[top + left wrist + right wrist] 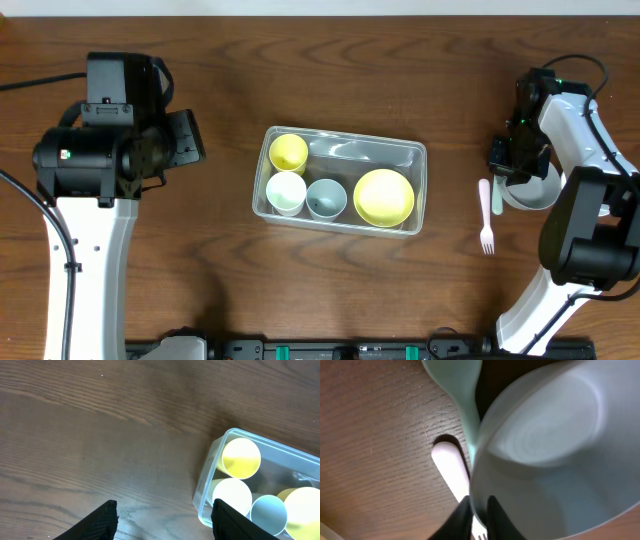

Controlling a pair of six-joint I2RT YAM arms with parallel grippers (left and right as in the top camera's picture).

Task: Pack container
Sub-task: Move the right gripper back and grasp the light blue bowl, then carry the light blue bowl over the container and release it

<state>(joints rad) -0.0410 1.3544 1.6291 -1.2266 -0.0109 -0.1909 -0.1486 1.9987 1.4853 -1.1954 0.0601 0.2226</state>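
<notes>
The clear container (420, 152) sits mid-table, and its corner shows in the left wrist view (204, 510). It holds a yellow cup (288, 152), a white cup (286, 191), a grey-blue cup (326, 198) and a yellow bowl (384, 196). My right gripper (508, 168) is at the right, shut on the rim of a pale grey-blue bowl (533, 191), with its fingers (479, 510) pinching the bowl's wall (545, 450). My left gripper (162, 520) is open and empty, left of the container.
A pink fork (486, 215) and a mint-green utensil (497, 195) lie beside the bowl at the right. In the right wrist view the pink handle (449, 465) and the mint utensil (455, 380) sit beside and under the bowl.
</notes>
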